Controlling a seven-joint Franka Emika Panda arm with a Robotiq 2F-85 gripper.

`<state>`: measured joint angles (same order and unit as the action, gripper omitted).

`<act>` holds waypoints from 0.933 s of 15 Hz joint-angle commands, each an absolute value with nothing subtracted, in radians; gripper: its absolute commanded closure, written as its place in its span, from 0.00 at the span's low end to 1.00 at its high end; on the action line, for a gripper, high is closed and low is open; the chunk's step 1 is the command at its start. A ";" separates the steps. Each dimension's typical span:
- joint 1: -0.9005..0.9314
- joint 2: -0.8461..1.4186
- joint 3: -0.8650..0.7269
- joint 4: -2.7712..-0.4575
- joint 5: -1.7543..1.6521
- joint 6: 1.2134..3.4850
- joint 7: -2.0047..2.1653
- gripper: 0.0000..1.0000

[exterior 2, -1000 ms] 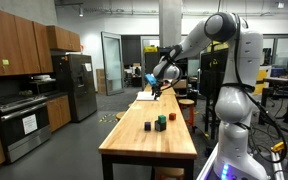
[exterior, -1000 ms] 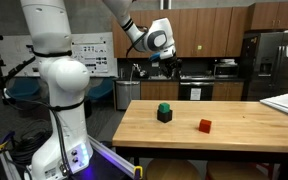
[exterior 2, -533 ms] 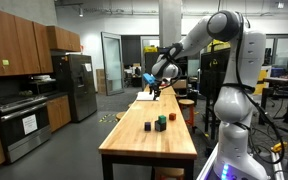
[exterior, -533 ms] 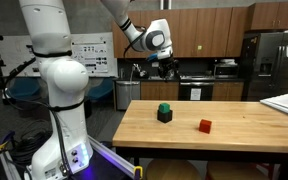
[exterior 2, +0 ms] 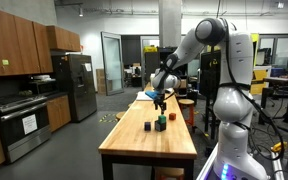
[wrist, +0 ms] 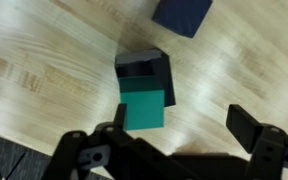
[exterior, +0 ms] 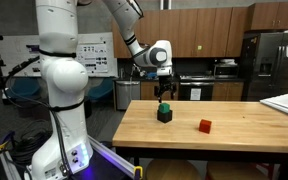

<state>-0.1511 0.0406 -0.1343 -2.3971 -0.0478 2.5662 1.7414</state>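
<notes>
A green block (exterior: 164, 107) sits on top of a black block (exterior: 164, 117) near the middle of the wooden table (exterior: 234, 140). My gripper (exterior: 164, 90) hangs a short way above this stack, open and empty. In the wrist view the green block (wrist: 144, 105) and the black block (wrist: 146, 68) under it lie close to the left finger (wrist: 96, 148), off centre from my gripper (wrist: 183, 120). The right finger (wrist: 254, 130) stands over bare wood. In an exterior view my gripper (exterior 2: 161, 97) is above the green block (exterior 2: 160, 121).
A red block (exterior: 205, 126) lies on the table beside the stack. A dark blue block (wrist: 182, 14) lies beyond the stack in the wrist view. White papers (exterior: 284, 104) rest at one end of the table. Kitchen cabinets and a fridge (exterior: 274, 62) stand behind.
The gripper has come down from high above the table to just over the green-on-black stack, and its jaws have opened wide.
</notes>
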 commanded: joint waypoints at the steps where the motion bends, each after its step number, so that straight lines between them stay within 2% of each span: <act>1: -0.134 0.113 -0.163 -2.346 -0.182 2.435 1.845 0.00; 4: -0.112 0.150 -0.175 -2.302 -0.274 2.314 1.901 0.00; 7: -0.097 0.196 -0.153 -2.290 -0.212 2.426 1.873 0.00; 10: -0.061 0.263 -0.115 -2.268 -0.141 2.418 1.822 0.00; 14: 0.051 0.275 -0.139 -2.344 -0.233 2.781 1.961 0.00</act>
